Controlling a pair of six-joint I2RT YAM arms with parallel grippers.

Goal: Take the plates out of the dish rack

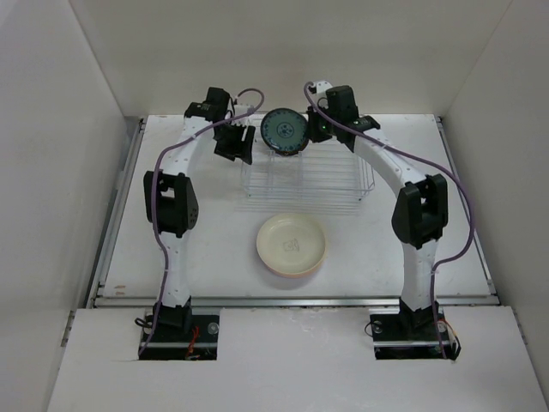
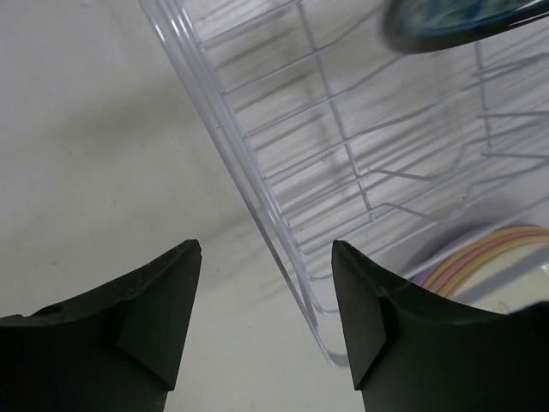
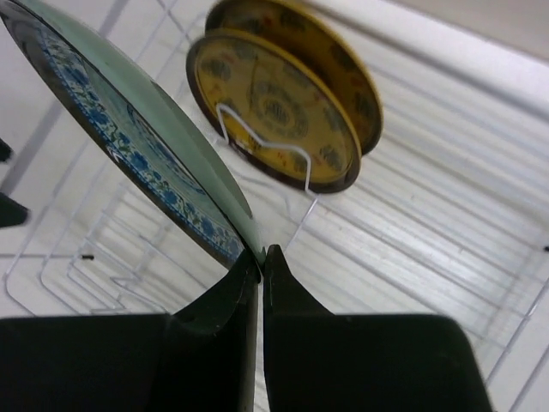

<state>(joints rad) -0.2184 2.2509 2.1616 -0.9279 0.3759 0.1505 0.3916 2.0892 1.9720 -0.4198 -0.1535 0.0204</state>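
Our right gripper [image 3: 262, 257] pinches the stiff, slick, breakable blue-patterned plate [image 3: 129, 137] at its rim; our left gripper [image 2: 266, 249] stands open, empty.

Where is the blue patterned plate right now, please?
Top view: the blue patterned plate hangs above the far side of the dish rack, pinched by the right end effector.

One rack [image 1: 300, 184], one blue plate [image 1: 285, 130], two yellow plates [image 3: 274, 112], one stack [image 1: 292, 245]

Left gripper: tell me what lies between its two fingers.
In the left wrist view, the dish rack's wire rim runs between the open left gripper's fingers, over bare table.
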